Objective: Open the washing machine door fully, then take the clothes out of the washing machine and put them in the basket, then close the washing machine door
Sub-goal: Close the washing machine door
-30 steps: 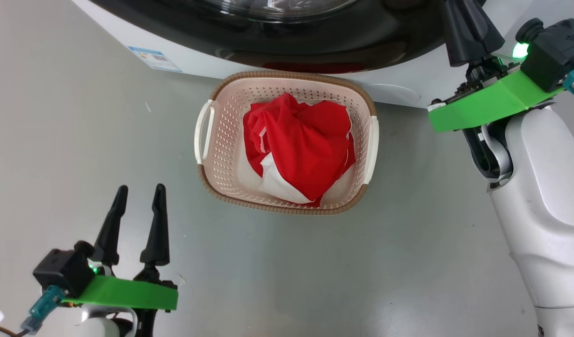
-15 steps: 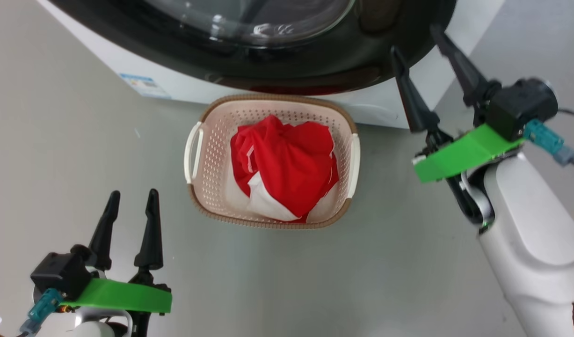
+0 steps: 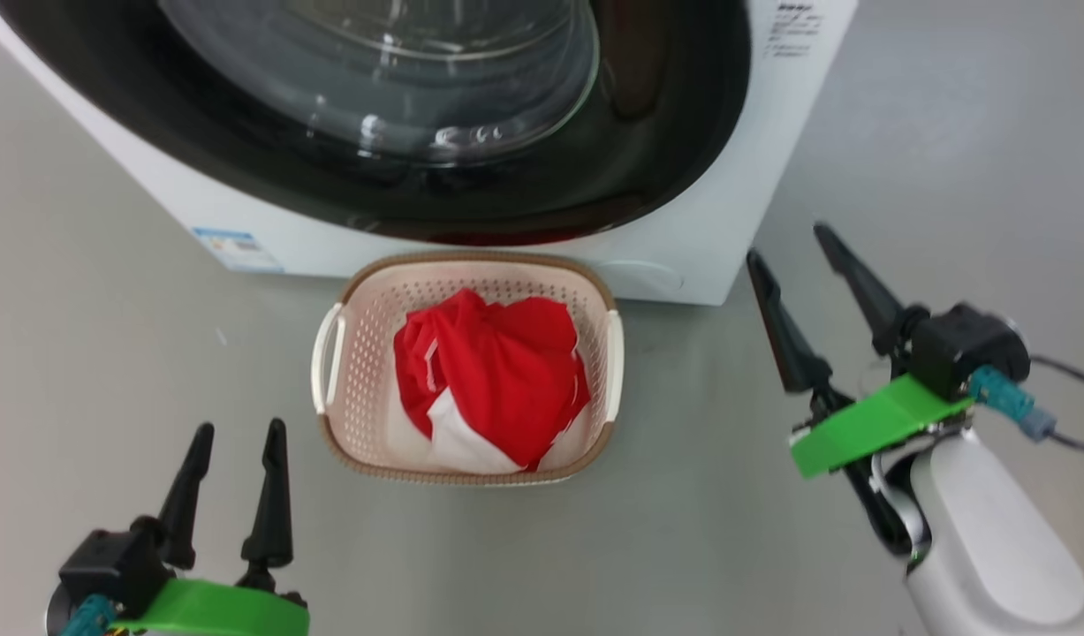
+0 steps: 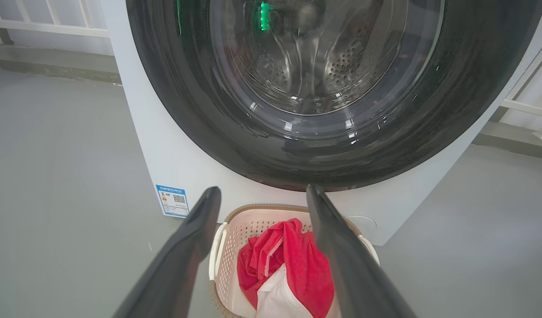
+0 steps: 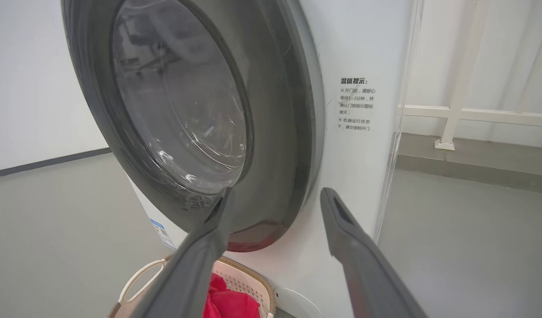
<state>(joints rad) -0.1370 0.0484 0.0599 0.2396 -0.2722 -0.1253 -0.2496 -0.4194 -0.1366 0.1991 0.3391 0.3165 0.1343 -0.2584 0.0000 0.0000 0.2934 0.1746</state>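
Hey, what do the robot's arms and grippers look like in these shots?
The left gripper and right gripper each have two long, tapering dark fingers on a black block mounted on a bright green plate. The right forearm is a smooth pale grey shell. A teal connector with a grey plug leads to a dark cable at the right wrist.

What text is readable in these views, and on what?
"温馨提示:" heading printed on the white box-shaped washing machine, beside its round black-rimmed glass door.
Smaller lines beneath that heading: too blurred to quote.
Small blue label low on the machine's front: too small to read.
Red and white fabric clothes: no lettering shows.
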